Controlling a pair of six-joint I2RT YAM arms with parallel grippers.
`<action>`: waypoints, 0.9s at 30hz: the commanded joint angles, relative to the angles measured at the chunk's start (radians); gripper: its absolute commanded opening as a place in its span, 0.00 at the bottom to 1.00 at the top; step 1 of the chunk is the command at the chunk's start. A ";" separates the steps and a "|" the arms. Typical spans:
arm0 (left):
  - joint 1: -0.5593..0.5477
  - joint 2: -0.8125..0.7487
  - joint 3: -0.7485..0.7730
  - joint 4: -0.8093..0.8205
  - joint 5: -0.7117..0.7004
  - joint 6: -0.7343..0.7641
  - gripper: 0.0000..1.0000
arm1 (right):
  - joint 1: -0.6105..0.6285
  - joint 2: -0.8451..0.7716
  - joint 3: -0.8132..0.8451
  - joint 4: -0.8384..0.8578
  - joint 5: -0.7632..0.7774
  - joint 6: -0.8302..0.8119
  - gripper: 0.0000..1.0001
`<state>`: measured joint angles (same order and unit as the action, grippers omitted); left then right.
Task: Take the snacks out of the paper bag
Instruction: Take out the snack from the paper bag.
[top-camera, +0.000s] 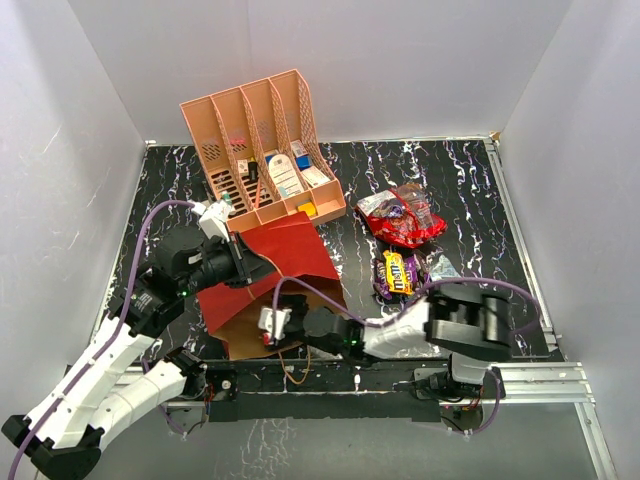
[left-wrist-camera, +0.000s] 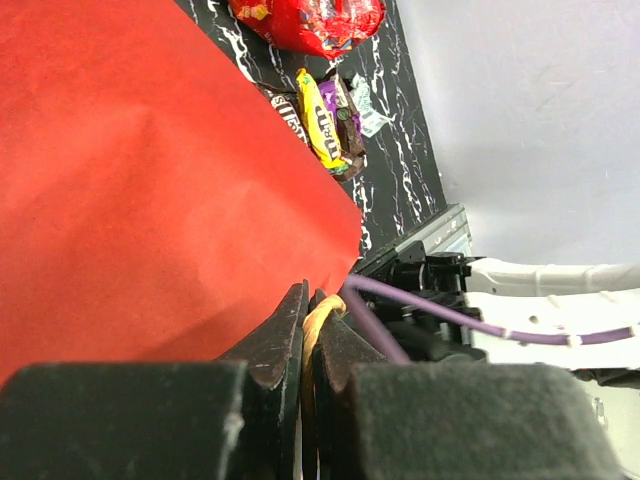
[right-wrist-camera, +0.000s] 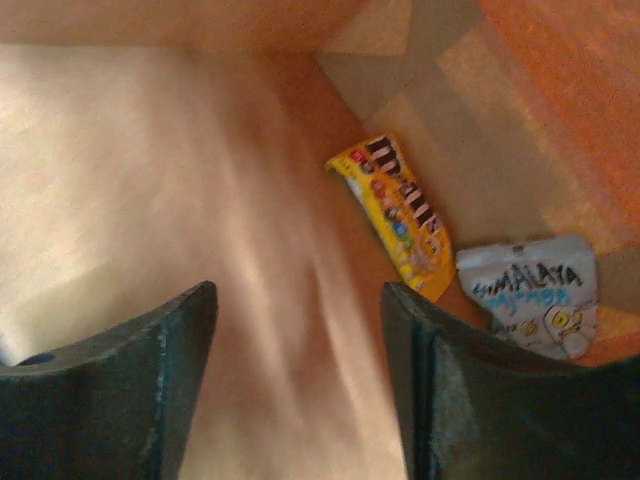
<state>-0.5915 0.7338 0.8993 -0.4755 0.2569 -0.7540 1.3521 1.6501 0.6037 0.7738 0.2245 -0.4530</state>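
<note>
Removal is judged partial: a shiny red packet (top-camera: 402, 218) is laid outside the red paper bag (top-camera: 290, 255), which is held by its tan cord (left-wrist-camera: 318, 320) in the left gripper (left-wrist-camera: 307, 300); a yellow candy pack (right-wrist-camera: 400, 215) is left inside, before the wide jaws of the right gripper (right-wrist-camera: 297, 292).

Overhead view: even, diffuse white light, sharp focus, soft shadows on the bench (top-camera: 470, 180). Inside the paper bag (right-wrist-camera: 150, 150), my right wrist view is dim, orange-tinted and smeared; my right fingers (right-wrist-camera: 120, 390) read dark. Left wrist view: my left fingers (left-wrist-camera: 270, 350) defocused.
</note>
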 joint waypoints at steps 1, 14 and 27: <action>0.004 -0.020 0.025 0.036 0.044 0.012 0.00 | -0.012 0.158 0.145 0.218 0.123 -0.121 0.64; 0.004 -0.045 0.035 0.068 0.075 0.001 0.00 | -0.103 0.491 0.357 0.430 0.156 0.038 0.73; 0.003 -0.044 0.070 0.045 0.059 0.003 0.00 | -0.194 0.567 0.430 0.400 0.157 0.295 0.85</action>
<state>-0.5900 0.6994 0.9260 -0.4339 0.2962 -0.7521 1.1973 2.1910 0.9905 1.1351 0.3645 -0.2726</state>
